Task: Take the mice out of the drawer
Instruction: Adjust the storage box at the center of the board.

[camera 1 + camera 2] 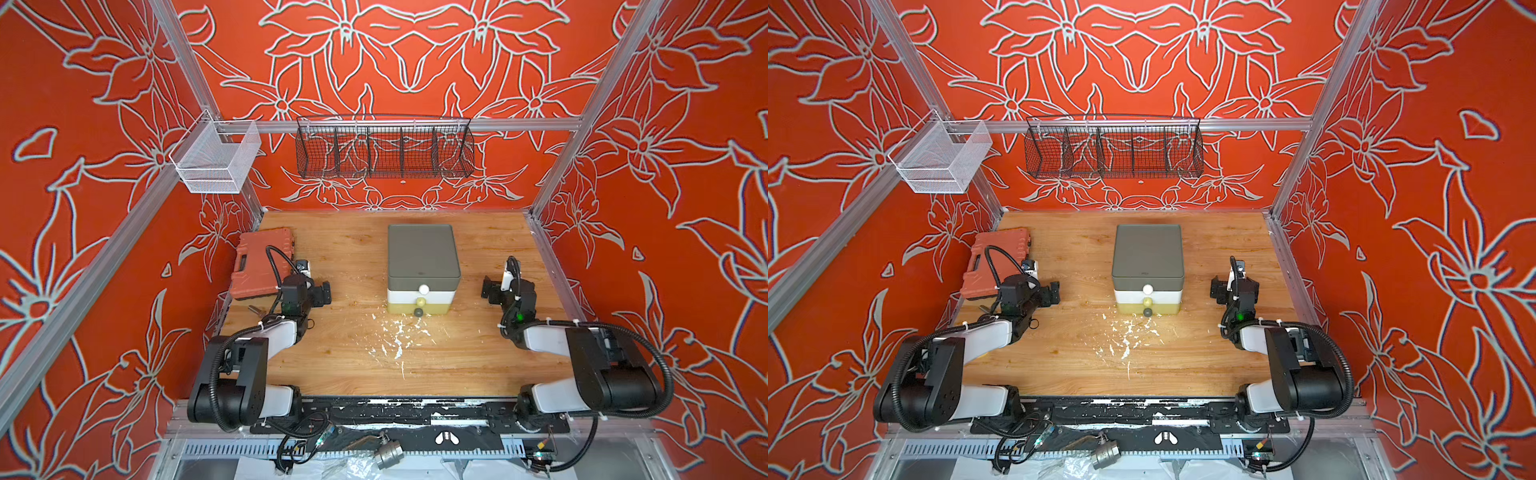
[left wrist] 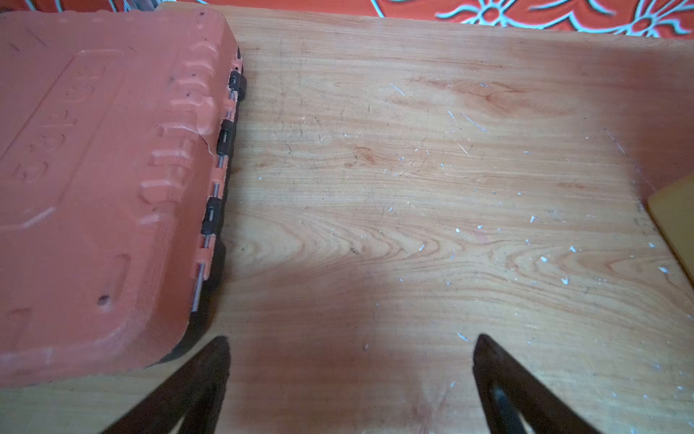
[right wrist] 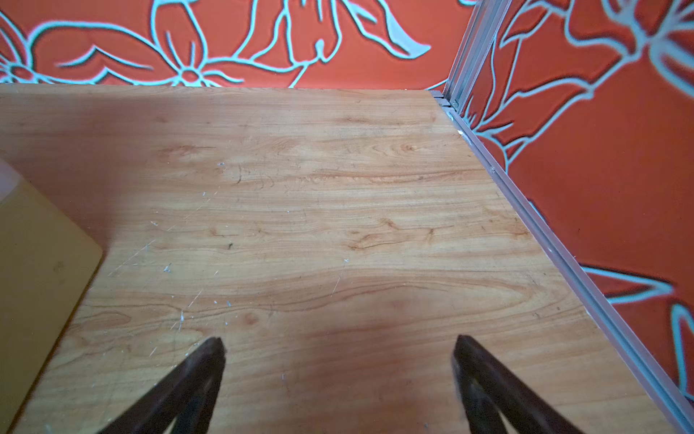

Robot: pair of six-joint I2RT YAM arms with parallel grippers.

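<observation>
The three-tier drawer unit (image 1: 423,257) stands mid-table with all its drawers closed, so the mice cannot be seen. Open wood table (image 1: 478,365) lies near and to both sides. An orange case (image 1: 259,262) lies along the far left edge. The left gripper (image 2: 351,342) and right gripper (image 3: 340,344) hover low, flanking the unit, jaws spread wide and holding nothing.

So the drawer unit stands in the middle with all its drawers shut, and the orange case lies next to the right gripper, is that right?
Not quite: the orange case lies next to the left gripper, not the right one, as both top views show. The drawer unit does stand in the middle with its drawers shut.
</observation>
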